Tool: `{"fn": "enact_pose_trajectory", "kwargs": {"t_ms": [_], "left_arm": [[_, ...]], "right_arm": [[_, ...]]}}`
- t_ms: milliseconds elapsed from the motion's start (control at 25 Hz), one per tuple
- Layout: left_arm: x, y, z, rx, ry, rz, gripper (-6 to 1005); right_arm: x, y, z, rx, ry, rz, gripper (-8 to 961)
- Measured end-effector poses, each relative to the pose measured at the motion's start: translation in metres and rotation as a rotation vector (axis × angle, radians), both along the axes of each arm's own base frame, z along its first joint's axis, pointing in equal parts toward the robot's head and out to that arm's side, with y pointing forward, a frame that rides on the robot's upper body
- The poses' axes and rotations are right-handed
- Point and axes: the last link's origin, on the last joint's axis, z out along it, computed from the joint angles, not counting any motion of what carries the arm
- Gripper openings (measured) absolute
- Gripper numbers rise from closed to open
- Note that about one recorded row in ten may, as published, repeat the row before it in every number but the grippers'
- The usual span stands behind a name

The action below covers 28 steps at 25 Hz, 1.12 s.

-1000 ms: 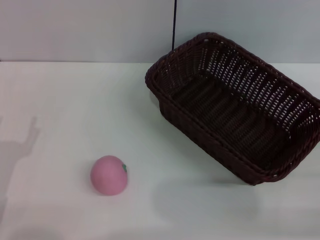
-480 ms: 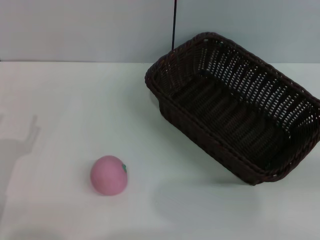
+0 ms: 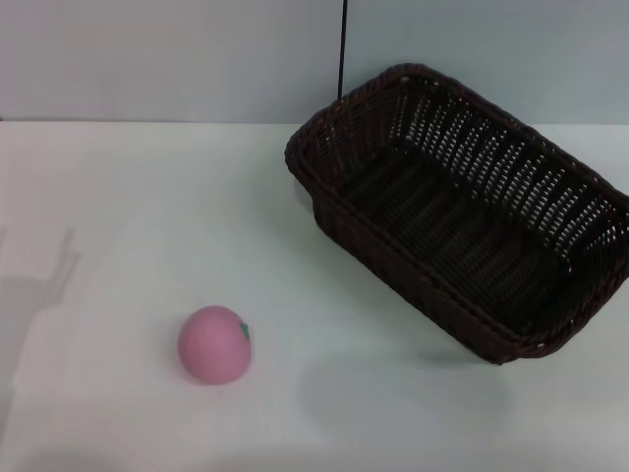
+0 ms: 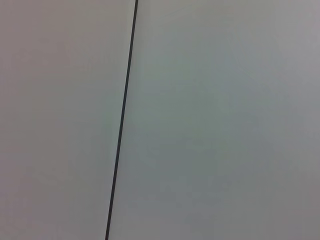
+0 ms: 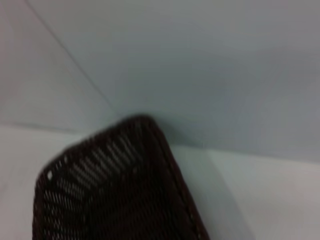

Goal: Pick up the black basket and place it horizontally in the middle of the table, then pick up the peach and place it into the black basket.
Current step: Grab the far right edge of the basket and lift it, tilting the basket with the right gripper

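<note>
The black basket (image 3: 462, 211) stands on the white table (image 3: 147, 197) at the right, set at a slant, its far corner by the wall and its near corner toward the right front. It is empty. One corner of it also shows in the right wrist view (image 5: 115, 190). The pink peach (image 3: 213, 343) lies on the table at the front left, well apart from the basket. Neither gripper shows in any view. Only a faint arm shadow falls on the table at the far left.
A pale grey wall (image 3: 147, 59) with a thin dark vertical line (image 3: 343, 44) stands behind the table. The left wrist view shows only this wall and the line (image 4: 122, 120).
The basket and the peach have not moved. The arm shadow at the table's left edge has shifted slightly.
</note>
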Motion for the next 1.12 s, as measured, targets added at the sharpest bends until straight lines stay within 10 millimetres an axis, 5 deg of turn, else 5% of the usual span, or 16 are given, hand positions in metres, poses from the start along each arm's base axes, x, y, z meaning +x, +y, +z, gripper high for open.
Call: {"fn": "enact_pose_trajectory", "kwargs": {"t_ms": [400,1120], "left_arm": [[0.001,-0.007,0.0,-0.006,0.006,-0.013,800],[0.003,-0.007,-0.002,-0.012,0.008,-0.023,790]], "right_arm": [[-0.008,0.053,-0.054,-0.039,-0.09,0.015,772],[-0.005,0.076,-0.139,-0.019,-0.026,0.113,771]]}}
